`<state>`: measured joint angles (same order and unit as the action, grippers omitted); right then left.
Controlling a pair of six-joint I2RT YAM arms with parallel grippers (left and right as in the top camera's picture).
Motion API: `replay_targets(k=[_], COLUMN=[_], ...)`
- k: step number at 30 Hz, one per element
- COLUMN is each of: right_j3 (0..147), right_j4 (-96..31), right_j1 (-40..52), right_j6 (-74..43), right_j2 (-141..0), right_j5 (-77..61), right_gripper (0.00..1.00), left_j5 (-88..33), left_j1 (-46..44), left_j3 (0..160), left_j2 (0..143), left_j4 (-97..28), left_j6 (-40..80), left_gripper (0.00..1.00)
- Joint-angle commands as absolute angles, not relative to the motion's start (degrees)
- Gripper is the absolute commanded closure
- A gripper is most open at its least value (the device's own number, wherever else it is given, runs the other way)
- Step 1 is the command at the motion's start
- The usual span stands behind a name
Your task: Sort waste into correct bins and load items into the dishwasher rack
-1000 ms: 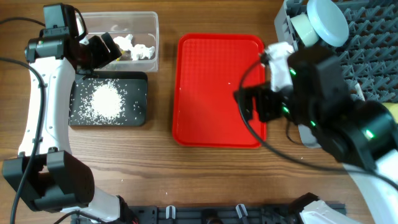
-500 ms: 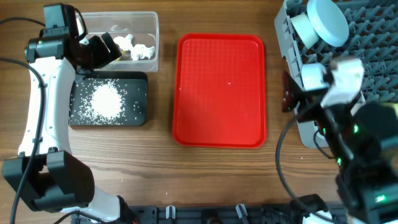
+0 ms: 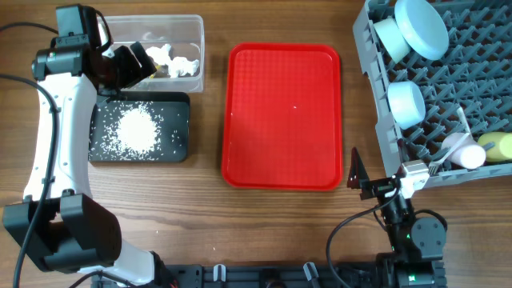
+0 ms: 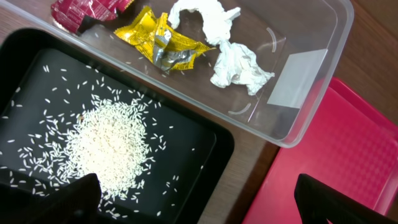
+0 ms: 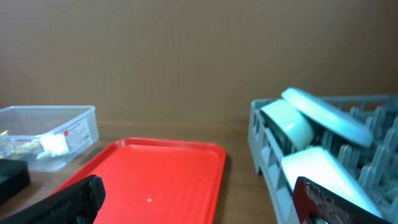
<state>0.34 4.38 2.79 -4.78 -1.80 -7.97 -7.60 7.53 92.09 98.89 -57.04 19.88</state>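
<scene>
The clear tub (image 3: 192,24) holds a red wrapper (image 4: 87,9), a yellow wrapper (image 4: 163,42) and white tissue (image 4: 231,57). The black tray (image 3: 181,104) holds the heap of rice grains (image 4: 109,146). My left gripper (image 3: 132,64) hovers over the tub's near edge, and in the left wrist view (image 4: 199,208) its jaws are open and empty. The grey rack (image 3: 448,88) holds the blue plate (image 3: 422,28), two bowls (image 3: 388,36) (image 3: 406,100), a yellow cup (image 3: 496,146) and a white cup (image 3: 460,150). My right gripper (image 3: 376,182) is open and empty near the table's front edge.
The flat red tray (image 3: 282,116) lies between the bins and the rack, with nothing on it; it also shows in the right wrist view (image 5: 155,174). A thin white utensil (image 3: 464,128) stands in the rack beside the cups.
The right arm has drawn back from over the red tray and rack edge to the table's front edge, uncovering the rack. The left arm has not moved.
</scene>
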Motion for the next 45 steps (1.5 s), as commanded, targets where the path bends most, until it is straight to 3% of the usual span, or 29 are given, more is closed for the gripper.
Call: replay_targets(k=[1, 22, 29, 31, 38, 45], right_j3=[0.3, 0.3, 0.3, 0.3, 0.3, 0.3], right_j4=[0.7, 0.7, 0.7, 0.7, 0.7, 0.7], right_j1=[2.5, 2.5, 2.5, 2.5, 2.5, 2.5], right_j6=[-7.8, -7.7, -7.6, -7.7, -7.7, -7.7], right_j2=[-0.2, -0.8, -0.8, -0.8, -0.8, -0.8], right_j5=[-8.8, -8.9, -8.9, -8.9, -8.9, -8.9], right_gripper=[0.00, 0.00, 0.00, 0.00, 0.00, 0.00], left_j5=[-7.9, -7.5, -5.6, -3.9, -3.7, -8.5], left_j1=[7.7, 7.8, 4.2, 2.8, 3.7, 6.3], left_j3=[92.4, 92.4, 88.6, 81.3, 38.3, 10.1], left_j2=[98.8, 98.8, 87.9, 79.9, 53.7, 33.5], left_j4=[-57.0, -57.0, -55.1, -49.7, -12.1, 6.9], left_j6=[20.4, 20.4, 19.6, 19.5, 20.0, 24.5], left_gripper=[0.00, 0.00, 0.00, 0.00, 0.00, 0.00])
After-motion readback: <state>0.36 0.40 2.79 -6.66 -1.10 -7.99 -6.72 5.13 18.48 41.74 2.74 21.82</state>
